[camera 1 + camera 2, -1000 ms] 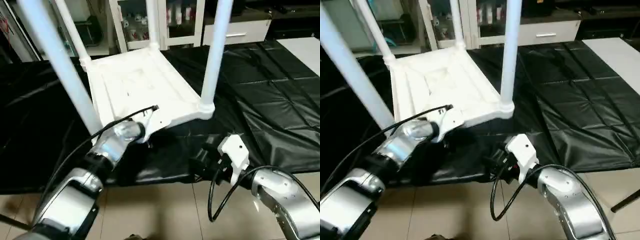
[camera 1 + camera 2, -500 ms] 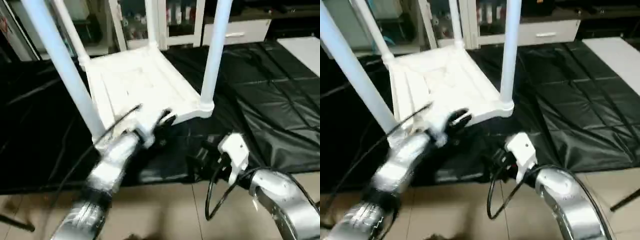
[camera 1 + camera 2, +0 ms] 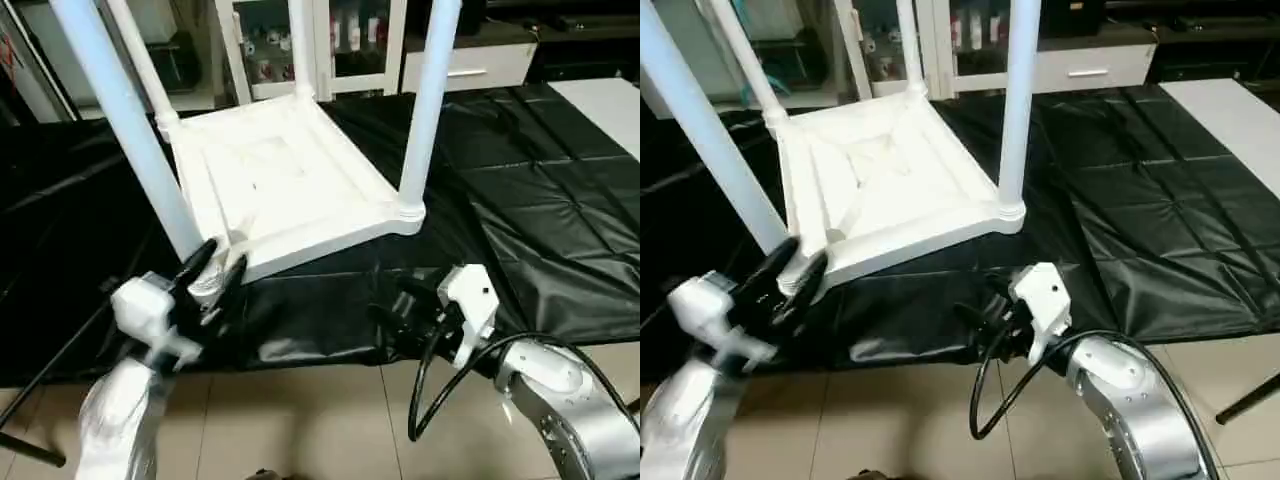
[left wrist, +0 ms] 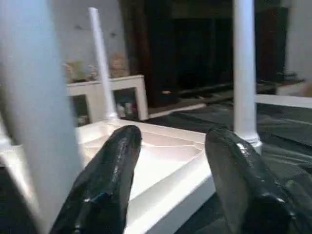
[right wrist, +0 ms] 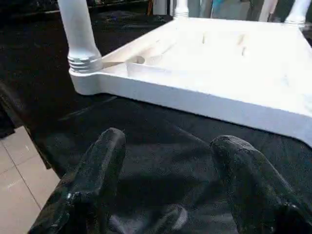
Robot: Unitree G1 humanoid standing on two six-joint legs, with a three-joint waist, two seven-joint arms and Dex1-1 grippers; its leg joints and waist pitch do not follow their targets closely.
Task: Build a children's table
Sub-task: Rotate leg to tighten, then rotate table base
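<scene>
White plastic rectangular tabletop (image 3: 285, 190) lies upside down on a black crinkled sheet (image 3: 520, 200) spread over a table, ribbed underside facing up. Four long white tapered tube legs stand upright from its corner sockets: near-left leg (image 3: 125, 120), near-right leg (image 3: 428, 100), far-left leg (image 3: 140, 60), far-right leg (image 3: 298, 45). Count: one top, four legs, none lying loose.

Judgement: assembly looks nearly done. All four sockets are filled; the near-right leg shows its threaded collar (image 5: 84, 62) sitting at the socket. Whether each leg is fully tight cannot be told. Likely remaining: final tightening, then turning the table onto its feet.

Left gripper (image 3: 212, 268) hovers just beside the base of the near-left leg, black fingers (image 4: 105, 180) spread apart, nothing between them. Right gripper (image 3: 405, 312) sits low over the sheet's front edge, near the near-right corner but apart from it, jaws parted and empty.

Background: white glass-door cabinet (image 3: 310, 40).
</scene>
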